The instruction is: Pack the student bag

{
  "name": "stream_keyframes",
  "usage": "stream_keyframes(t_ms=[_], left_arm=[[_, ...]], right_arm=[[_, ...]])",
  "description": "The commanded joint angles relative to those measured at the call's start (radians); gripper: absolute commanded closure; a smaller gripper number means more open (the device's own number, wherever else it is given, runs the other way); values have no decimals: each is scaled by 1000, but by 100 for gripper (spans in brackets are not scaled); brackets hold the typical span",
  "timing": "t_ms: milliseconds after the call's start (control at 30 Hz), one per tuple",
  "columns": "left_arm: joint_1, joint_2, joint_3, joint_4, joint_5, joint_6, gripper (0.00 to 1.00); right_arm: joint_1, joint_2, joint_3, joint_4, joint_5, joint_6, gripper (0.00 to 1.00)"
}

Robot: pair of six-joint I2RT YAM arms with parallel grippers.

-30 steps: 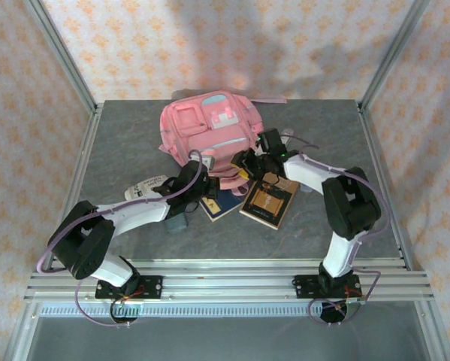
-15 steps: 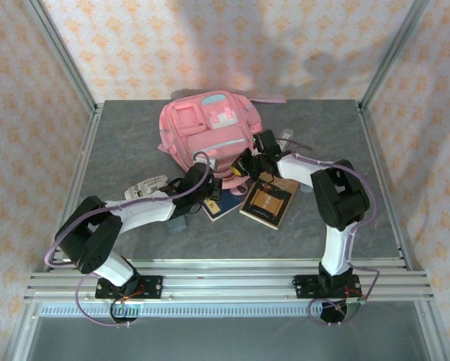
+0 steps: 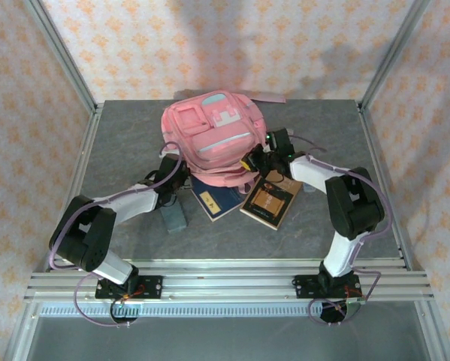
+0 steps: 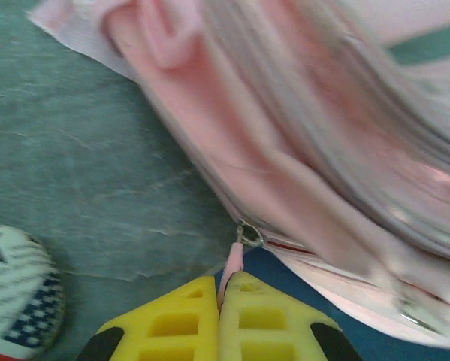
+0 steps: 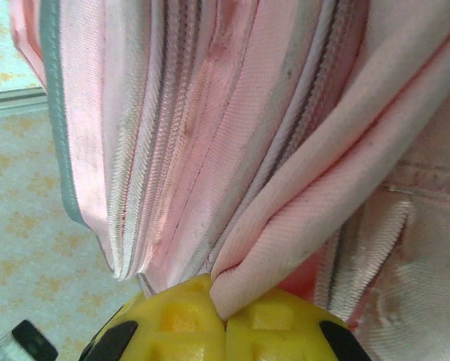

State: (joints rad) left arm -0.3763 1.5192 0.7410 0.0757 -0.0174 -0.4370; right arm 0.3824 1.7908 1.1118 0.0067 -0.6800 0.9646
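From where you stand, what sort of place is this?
Probably a robot test booth, not a classroom: grey table fenced by aluminium rails, patterned cloth walls, and a pink student bag laid out.

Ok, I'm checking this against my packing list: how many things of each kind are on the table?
Pink backpack: 1
Books: 2, a blue book and a brown book
Small grey block: 1
White striped item, kind unclear: 1
Clear item with a black cap: 1
Total: 6
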Motion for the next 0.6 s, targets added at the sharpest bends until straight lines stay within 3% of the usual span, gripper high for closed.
stream_keyframes(t_ms=[0,267,567], left_arm=[[17,-27,6,-70,-84,7,100],[29,-7,33,-70,-144,-13,100],[181,119,158,-126,-200,-41,100]], right_arm=[[-23,-43,19,41,40,-20,100],[-22,-72,76,47,-12,-35,100],[-35,-131,43,67,1,-31,100]])
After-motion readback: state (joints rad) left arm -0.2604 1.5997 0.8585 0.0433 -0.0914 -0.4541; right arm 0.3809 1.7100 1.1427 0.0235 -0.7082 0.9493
